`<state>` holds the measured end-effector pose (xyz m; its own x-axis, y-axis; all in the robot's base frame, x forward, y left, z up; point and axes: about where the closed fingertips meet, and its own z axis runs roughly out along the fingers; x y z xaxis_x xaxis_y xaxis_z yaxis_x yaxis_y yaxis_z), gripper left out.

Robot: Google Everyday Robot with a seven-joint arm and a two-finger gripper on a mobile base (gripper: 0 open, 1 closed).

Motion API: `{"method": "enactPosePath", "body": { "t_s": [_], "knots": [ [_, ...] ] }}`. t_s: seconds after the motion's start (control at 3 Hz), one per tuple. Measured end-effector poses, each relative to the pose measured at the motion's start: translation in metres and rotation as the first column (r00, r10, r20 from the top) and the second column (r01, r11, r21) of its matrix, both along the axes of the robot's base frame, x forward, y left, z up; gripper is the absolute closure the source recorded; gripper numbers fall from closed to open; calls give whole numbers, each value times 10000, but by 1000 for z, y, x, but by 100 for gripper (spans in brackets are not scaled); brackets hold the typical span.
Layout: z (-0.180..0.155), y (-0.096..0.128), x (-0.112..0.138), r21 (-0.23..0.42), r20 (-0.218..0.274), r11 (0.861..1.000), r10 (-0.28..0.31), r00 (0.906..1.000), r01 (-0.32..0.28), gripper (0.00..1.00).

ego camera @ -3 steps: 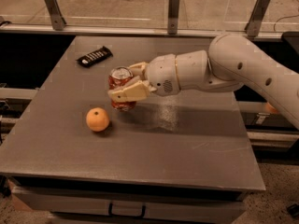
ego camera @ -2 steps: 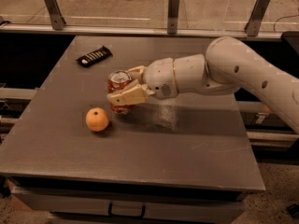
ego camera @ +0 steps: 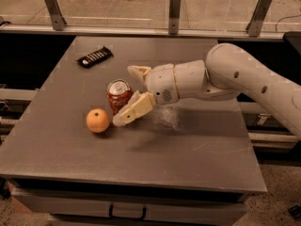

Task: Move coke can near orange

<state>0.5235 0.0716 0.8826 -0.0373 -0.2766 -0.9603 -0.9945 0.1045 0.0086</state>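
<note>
The coke can [ego camera: 118, 96], red with a silver top, stands upright on the grey table [ego camera: 197, 154], just right of and behind the orange [ego camera: 98, 120]. A small gap shows between can and orange. My gripper [ego camera: 125, 96] reaches in from the right and is open. One finger [ego camera: 134, 110] lies in front of the can on its right side. The other finger [ego camera: 138, 71] is behind the can, apart from it. The can's right side is partly hidden by the front finger.
A flat black snack bar wrapper [ego camera: 95, 57] lies at the table's back left. A railing with metal posts [ego camera: 174, 13] runs behind the table. My white arm [ego camera: 235, 79] spans the table's right half.
The can has come down and toward the orange and now stands on the table. The front finger has swung away from the can, so the gripper has opened. The orange has not moved.
</note>
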Motion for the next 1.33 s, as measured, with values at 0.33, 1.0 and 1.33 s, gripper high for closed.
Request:
{"method": "enactPosePath", "body": {
  "t_s": [0.33,1.0,1.33],
  "knots": [
    [2,-2,0,-16,32,10000,-59,10000,59,0],
    [126,-96,38,-565,3244,9605,-2406,9148,2726,0],
    [224,-158,45,-705,5520,8947,-3332,7644,4410,0]
  ]
}}
